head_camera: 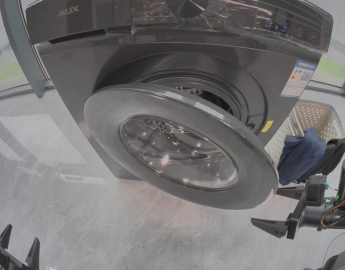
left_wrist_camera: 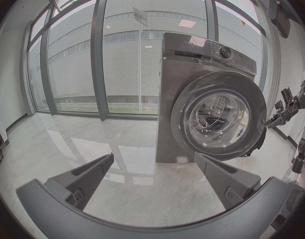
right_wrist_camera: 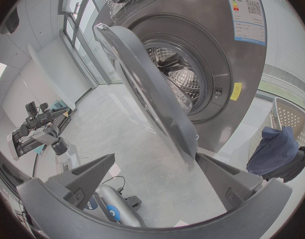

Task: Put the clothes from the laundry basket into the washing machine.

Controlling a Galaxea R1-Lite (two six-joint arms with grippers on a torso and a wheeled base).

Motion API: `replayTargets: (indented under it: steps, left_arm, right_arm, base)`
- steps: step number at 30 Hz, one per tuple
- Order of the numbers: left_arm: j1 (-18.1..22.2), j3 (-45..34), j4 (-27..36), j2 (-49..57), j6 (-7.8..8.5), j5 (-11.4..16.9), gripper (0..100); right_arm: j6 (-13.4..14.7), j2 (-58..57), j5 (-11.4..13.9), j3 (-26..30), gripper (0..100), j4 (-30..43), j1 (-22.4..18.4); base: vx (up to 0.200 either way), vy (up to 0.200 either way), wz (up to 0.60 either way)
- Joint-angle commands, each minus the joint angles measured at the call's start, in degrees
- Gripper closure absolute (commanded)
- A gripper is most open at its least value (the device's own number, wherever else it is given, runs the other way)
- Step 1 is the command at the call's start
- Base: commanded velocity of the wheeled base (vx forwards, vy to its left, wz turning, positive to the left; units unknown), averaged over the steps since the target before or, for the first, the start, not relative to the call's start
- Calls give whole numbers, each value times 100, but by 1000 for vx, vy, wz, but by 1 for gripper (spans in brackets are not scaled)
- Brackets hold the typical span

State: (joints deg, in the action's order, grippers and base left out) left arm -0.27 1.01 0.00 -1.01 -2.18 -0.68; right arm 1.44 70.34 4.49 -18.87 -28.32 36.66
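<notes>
Lower left of the head view: the left gripper (head_camera: 21, 240) was spread and held nothing. Lower right: the right gripper (head_camera: 265, 204) was likewise spread and empty, just beside the rim of the round grey glass-windowed door (head_camera: 180, 150); contact could not be determined. The door stood partly open across the front of the dark grey front-loading washing machine (head_camera: 86, 57). The perforated steel drum (right_wrist_camera: 179, 73) showed no clothing.

Right edge of the head view: the white perforated plastic laundry basket (head_camera: 319, 119) stood beside the machine, with a blue garment (head_camera: 300, 154) and a black garment (head_camera: 335, 152) draped over its rim.

Assessment: loading had not begun. Both garments were left to grasp and transfer, and the door probably needed wider opening.

The surface was a glossy grey tiled floor (head_camera: 105, 222). Tall dark-framed windows (left_wrist_camera: 73, 60) stood behind the machine.
</notes>
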Motion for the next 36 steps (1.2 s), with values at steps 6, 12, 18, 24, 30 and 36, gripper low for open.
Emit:
replayTargets:
  steps: [6,12,18,24,30,36]
  left_arm:
    - [0,-92,0,75,7,-2,0]
    - [0,-92,0,75,-2,-2,0]
    - [0,-92,0,75,-10,-2,0]
    - [0,-84,0,75,-10,-2,0]
    - [0,-84,0,75,-10,-2,0]
    - [0,-92,0,75,-2,-2,0]
  right_arm:
    - [23,155,-62,-328,0,-25,-203]
    - [23,613,0,-512,0,-33,-185]
    - [199,639,8,-380,0,-25,228]
    - [357,340,-36,-46,0,2,281]
    - [243,-64,-106,850,0,37,-53]
    - [-30,191,-115,639,0,-16,-1284]
  base:
    - [0,0,0]
    - [-167,0,0]
    - [-33,0,0]
    - [0,0,0]
    - [0,0,0]
    - [0,0,0]
